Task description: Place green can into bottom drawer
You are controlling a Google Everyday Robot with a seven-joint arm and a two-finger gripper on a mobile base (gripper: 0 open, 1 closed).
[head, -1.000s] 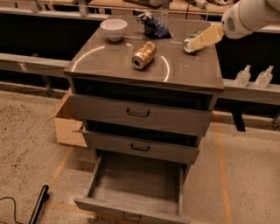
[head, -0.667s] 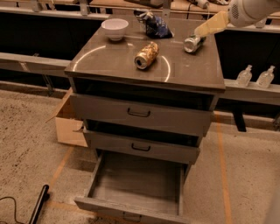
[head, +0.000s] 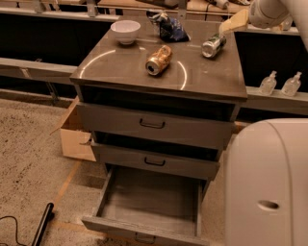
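Note:
The green can (head: 213,45) lies on its side on the cabinet top, near the back right corner, silver end facing front. My gripper (head: 233,22) hangs just above and behind the can, at its right, coming down from the white arm (head: 269,10) in the top right corner. It holds nothing that I can see. The bottom drawer (head: 153,198) is pulled out below the two shut drawers, and nothing lies in it.
An orange-gold can (head: 159,59) lies mid-top. A white bowl (head: 125,30) and a blue snack bag (head: 169,27) sit at the back. A cardboard box (head: 75,137) stands left of the cabinet, two clear bottles (head: 279,83) right. My white body (head: 269,182) fills the lower right.
My gripper has moved back off the green can, which now lies uncovered on the cabinet top. My white body has come in at the right.

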